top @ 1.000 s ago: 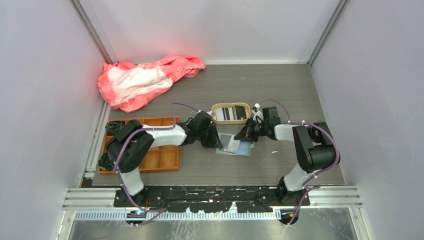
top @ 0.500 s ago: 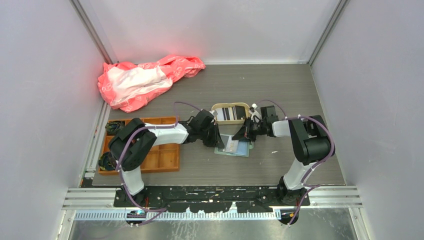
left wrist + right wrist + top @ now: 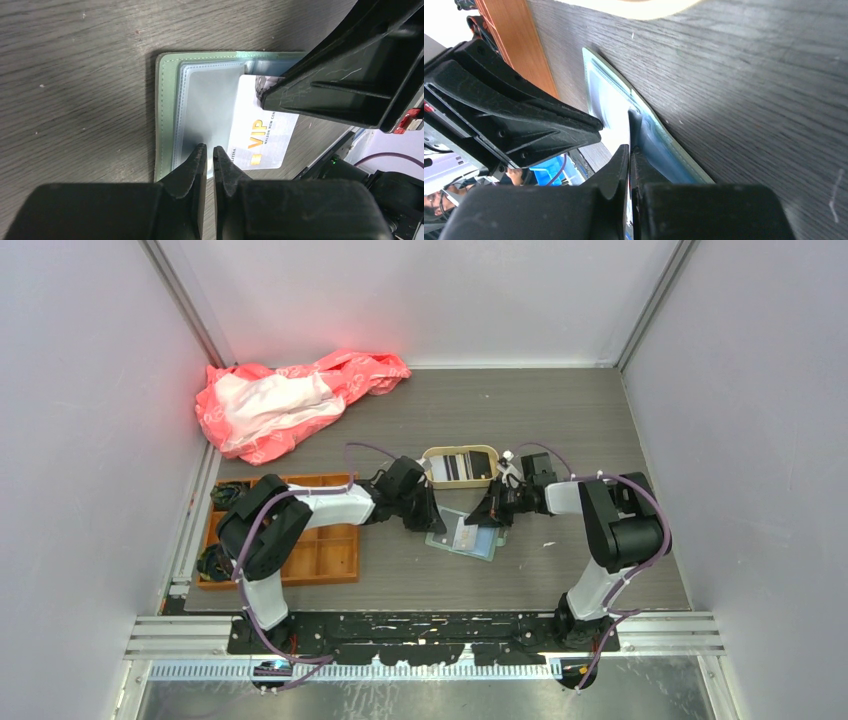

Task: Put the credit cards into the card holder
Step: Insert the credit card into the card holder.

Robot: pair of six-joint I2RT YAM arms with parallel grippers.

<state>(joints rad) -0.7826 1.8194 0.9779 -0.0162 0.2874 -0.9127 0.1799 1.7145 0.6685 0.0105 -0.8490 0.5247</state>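
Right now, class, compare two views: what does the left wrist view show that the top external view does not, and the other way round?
Only the left wrist view shows the gold VIP lettering on the white card. Only the top external view shows the pink bag, the orange compartment tray and the beige tray with more cards. Both show the open card holder, with the left gripper and right gripper meeting at it.
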